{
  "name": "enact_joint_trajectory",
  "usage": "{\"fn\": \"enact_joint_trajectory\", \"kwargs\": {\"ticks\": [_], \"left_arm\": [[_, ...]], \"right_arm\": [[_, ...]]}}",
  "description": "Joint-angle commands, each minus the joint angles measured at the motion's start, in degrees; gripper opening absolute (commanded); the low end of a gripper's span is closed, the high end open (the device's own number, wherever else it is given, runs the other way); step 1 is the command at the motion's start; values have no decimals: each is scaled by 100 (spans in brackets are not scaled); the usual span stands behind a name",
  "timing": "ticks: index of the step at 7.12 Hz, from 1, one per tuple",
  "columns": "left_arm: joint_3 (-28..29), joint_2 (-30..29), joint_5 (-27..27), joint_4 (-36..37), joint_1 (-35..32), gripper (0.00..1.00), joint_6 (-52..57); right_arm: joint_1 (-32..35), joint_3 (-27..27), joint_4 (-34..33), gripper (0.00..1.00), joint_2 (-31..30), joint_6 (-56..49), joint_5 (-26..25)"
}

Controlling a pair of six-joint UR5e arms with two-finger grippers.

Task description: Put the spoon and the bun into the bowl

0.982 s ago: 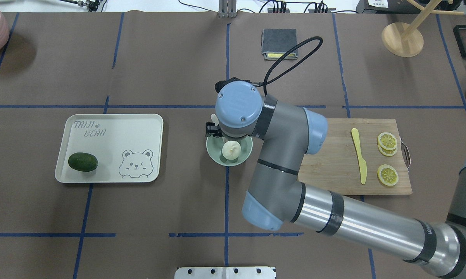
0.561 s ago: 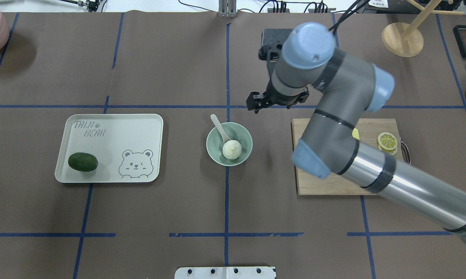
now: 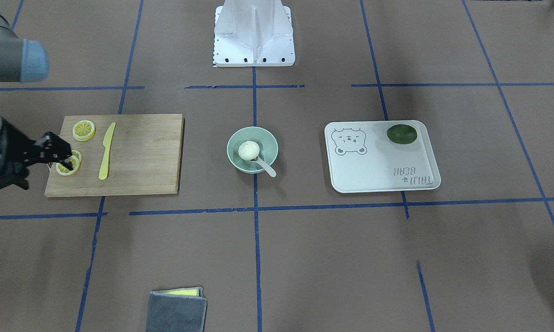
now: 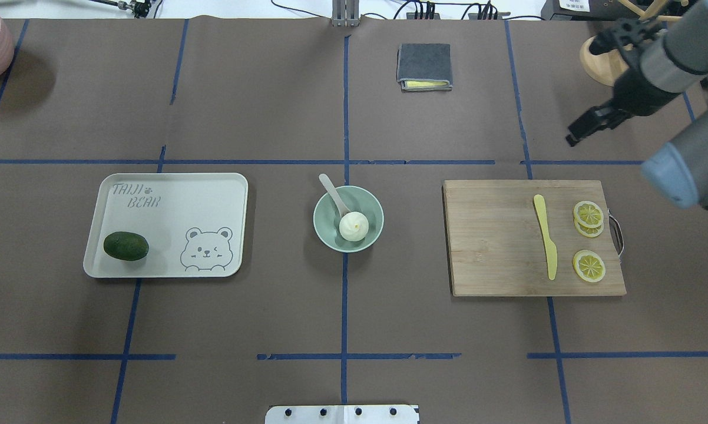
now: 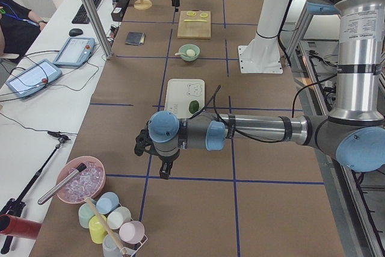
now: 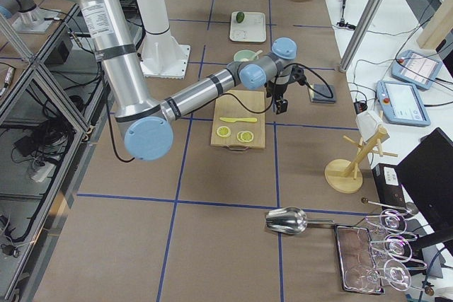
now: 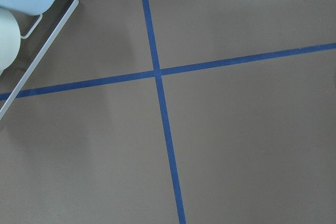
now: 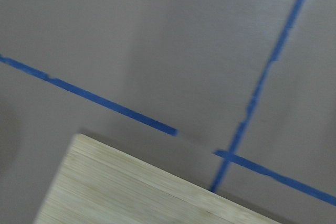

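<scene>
The pale mint-green bowl [image 4: 373,207] [image 3: 268,139] stands at the table's middle. The white pleated bun [image 4: 353,226] [image 3: 249,150] lies inside it. The off-white spoon [image 4: 334,193] [image 3: 267,169] rests with its scoop in the bowl beside the bun, and its handle sticks out over the rim. My right gripper [image 4: 573,139] [image 3: 64,154] is open and empty, raised near the far right end of the cutting board, well away from the bowl. My left gripper [image 5: 157,164] shows only in the exterior left view, far off to the left; it is open.
A white bear-print tray [image 4: 171,206] holds a dark green avocado [image 4: 126,246] left of the bowl. A wooden cutting board [image 4: 495,247] with a yellow knife [image 4: 546,235] and lemon slices [image 4: 588,213] lies to the right. A folded grey cloth [image 4: 424,66] and a wooden stand [image 4: 611,59] sit at the back.
My right gripper was over the bowl's rim with the spoon, let it go, and swung back and far to the right. The spoon now rests in the bowl.
</scene>
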Motion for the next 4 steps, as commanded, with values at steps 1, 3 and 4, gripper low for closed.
{"fn": "enact_joint_trajectory", "kwargs": {"ticks": [1,3,4], "left_arm": [[-35,7,196,0,4,100,8],[-18,7,354,18,4,100,8],[-35,59,363,26,-5,100,8]], "right_arm": [[1440,2,-5,100,-1088,-1689,-12],[2181,-16,-14,100,-1791,-1633,23],[2255,-7,-5,100,-2056,-1651,15]]}}
